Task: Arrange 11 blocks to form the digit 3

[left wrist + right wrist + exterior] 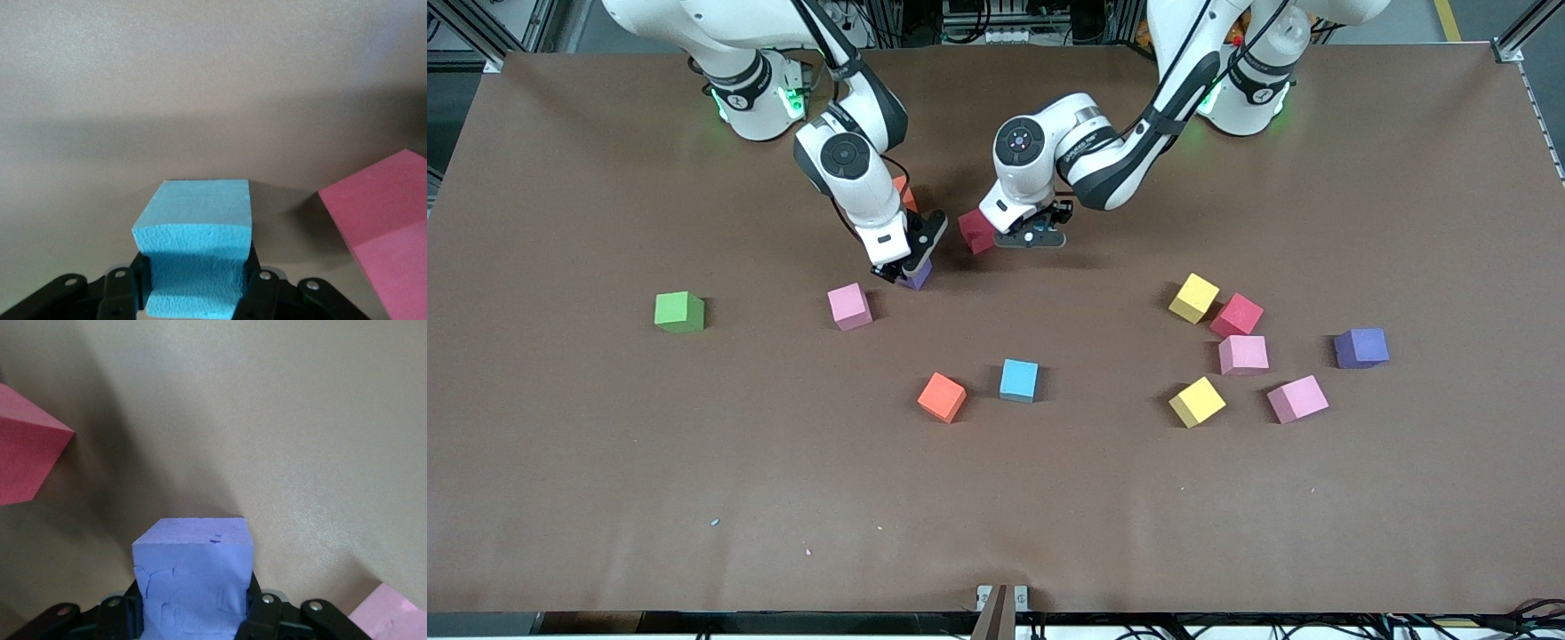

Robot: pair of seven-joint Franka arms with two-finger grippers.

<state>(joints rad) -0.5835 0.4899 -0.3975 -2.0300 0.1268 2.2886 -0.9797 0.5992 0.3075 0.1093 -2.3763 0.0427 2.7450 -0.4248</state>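
No readable text, labels or numbers on anything visible.

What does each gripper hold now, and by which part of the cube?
The left gripper holds a light blue cube, the right gripper a purple cube; each is pinched by two opposite side faces.

Mid-table, toward the bases: right gripper (900, 270) down low, clamped cube (917, 276) btwn its fingers. Left gripper (1032, 238) sits beside it w/ a gripped cube (197, 227). Loose cube (976, 232) lies btwn the two grippers. Single cube (849, 306) is near the clamped cube, toward right arm's end; end cube (679, 312) well apart, further that way. Cube pair (942, 396) side by side, nearer front cam. Six-cube cluster (1243, 354) toward left arm's end.
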